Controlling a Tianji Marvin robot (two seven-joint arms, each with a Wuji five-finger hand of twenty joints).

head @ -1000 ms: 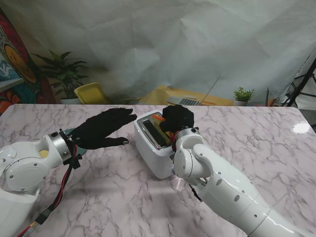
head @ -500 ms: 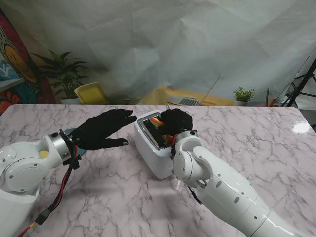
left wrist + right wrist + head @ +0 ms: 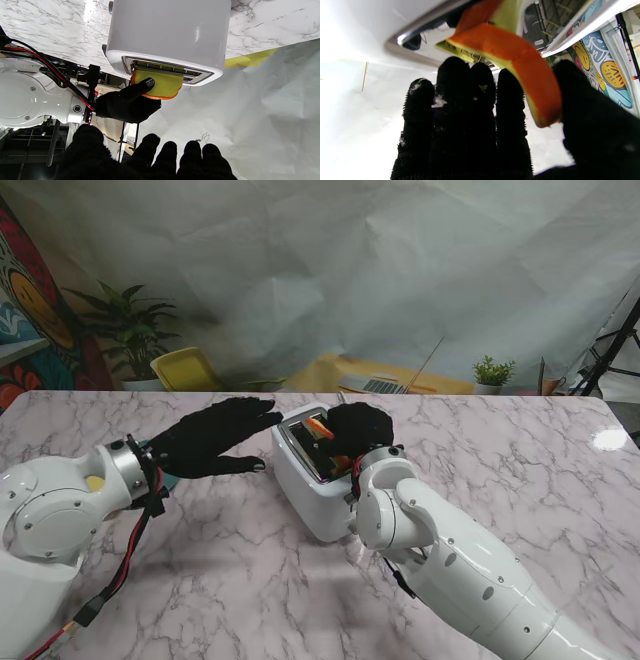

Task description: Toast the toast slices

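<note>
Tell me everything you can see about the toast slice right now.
The toast slice is flat and yellow with an orange crust, and looks like foam or plastic. It stands partly inside a slot of the white toaster, most of it still sticking out. The right hand pinches it at one edge; the left hand hovers open beside the toaster.

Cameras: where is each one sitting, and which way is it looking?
Stand view: sits above the shoulders, looks down at the table; shows both arms, left hand and right hand at the toaster.
Left wrist view: looks along its own fingers at the toaster, with the right hand holding the toast.
Right wrist view: looks along its own fingers at the toast.
Shared: all three see toaster and toast.
</note>
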